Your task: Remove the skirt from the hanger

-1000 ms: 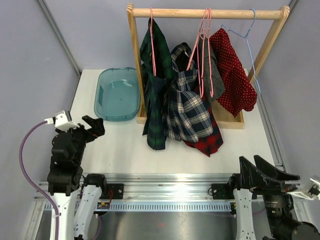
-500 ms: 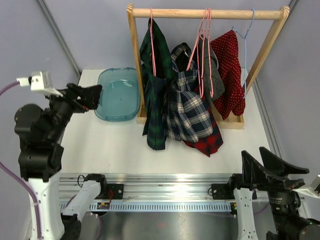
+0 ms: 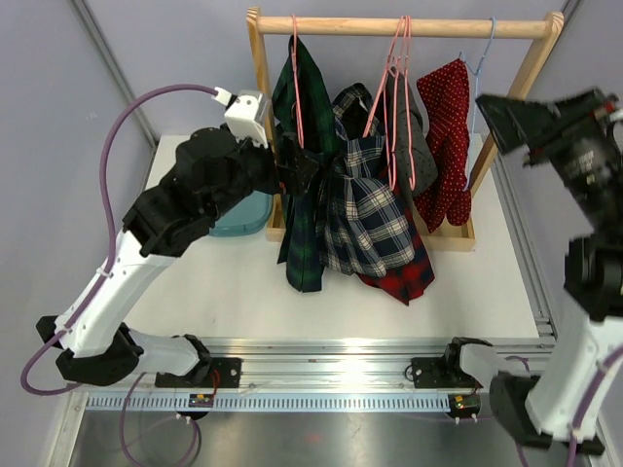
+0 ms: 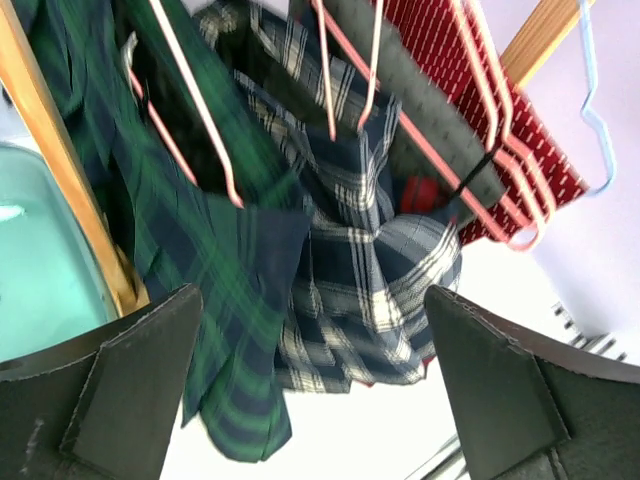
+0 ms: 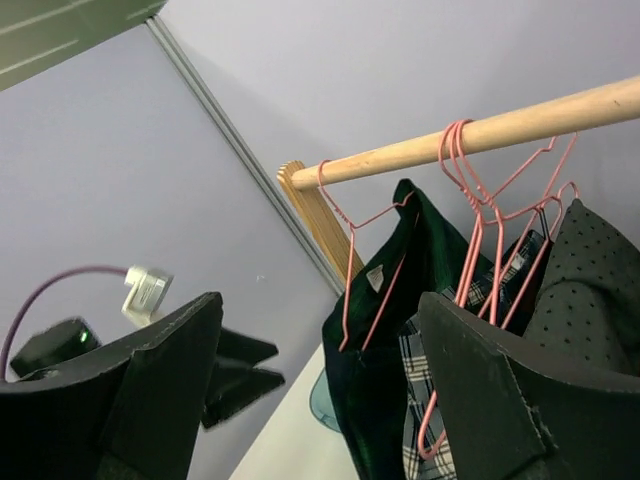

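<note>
Left tool [image 4: 312, 291], fingers spread wide with nothing between them, hovers just beside a dark green tartan skirt [image 3: 302, 195]. The skirt hangs from a pink wire hanger [image 3: 295, 88] at the left end of a wooden rail [image 3: 404, 26]. Right tool [image 5: 320, 297], also spread and empty, is raised near the rail's right end, well apart from that skirt and near a red dotted garment [image 3: 450, 146]. A navy check skirt [image 3: 365, 214] hangs between them. The rack stands on a white counter [image 3: 467, 292].

The green skirt looks light, soft and floppy, likely to sag and slip instead of keeping shape. A sensible hold is a pinched fold near its top edge by the hanger, while the other tool steadies the thin wire, which could swing or lift off the rail
</note>
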{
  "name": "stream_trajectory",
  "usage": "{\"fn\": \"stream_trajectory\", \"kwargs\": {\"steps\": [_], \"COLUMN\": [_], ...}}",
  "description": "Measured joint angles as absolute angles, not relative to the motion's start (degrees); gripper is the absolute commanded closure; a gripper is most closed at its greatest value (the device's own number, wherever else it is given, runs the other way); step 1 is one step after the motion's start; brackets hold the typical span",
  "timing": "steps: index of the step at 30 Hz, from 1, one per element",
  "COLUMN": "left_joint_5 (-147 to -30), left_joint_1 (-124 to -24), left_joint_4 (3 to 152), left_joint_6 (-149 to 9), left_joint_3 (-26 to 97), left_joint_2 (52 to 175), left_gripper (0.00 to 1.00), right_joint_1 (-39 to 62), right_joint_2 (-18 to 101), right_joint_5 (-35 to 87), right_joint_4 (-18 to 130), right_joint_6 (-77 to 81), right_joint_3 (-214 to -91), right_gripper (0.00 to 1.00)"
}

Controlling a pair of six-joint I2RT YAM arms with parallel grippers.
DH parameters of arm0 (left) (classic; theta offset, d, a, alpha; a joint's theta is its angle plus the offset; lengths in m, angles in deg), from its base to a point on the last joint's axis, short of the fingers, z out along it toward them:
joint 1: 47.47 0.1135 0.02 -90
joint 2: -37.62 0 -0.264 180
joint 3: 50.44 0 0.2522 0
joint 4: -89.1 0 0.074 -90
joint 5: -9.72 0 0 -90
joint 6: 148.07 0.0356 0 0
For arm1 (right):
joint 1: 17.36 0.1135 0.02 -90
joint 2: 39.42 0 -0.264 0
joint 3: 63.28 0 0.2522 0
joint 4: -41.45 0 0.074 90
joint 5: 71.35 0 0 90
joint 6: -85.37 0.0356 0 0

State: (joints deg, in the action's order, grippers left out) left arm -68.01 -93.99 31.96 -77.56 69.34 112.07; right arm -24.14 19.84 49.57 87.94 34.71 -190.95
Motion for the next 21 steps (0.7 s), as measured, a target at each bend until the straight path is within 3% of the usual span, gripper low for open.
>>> {"fn": "stream_trajectory", "kwargs": {"steps": [5, 10, 16, 21], "left_joint_5": [-64.1, -61.2, -55.0, -49.3], "left_joint_1": [-98.4, -101.9, -107.1, -111.1], "left_joint_4": [33.5, 35.6, 35.9, 35.5], "left_joint_6": [-78.0, -79.2, -79.5, -79.0], "left_joint_3": [63.0, 58.2, 57.0, 57.8], "left_joint_2": [109.1, 107.0, 107.1, 108.3], "left_gripper": [0.03, 0.03, 0.02, 0.02], "right_joint_1": [-24.2, -23.1, -3.9, 6.2], "right_joint_2": [39.6, 48.0, 44.7, 34.1], "right_joint_5": [52.7, 51.7, 28.9, 15.3], "right_joint_4": [92.8, 99.1, 110.4, 106.3], "right_joint_6": [36.6, 35.9, 22.9, 19.0], "right_joint_3": [-215.6, -229.4, -219.2, -190.0], "right_gripper": [0.22, 0.17, 0.18, 0.21]}}
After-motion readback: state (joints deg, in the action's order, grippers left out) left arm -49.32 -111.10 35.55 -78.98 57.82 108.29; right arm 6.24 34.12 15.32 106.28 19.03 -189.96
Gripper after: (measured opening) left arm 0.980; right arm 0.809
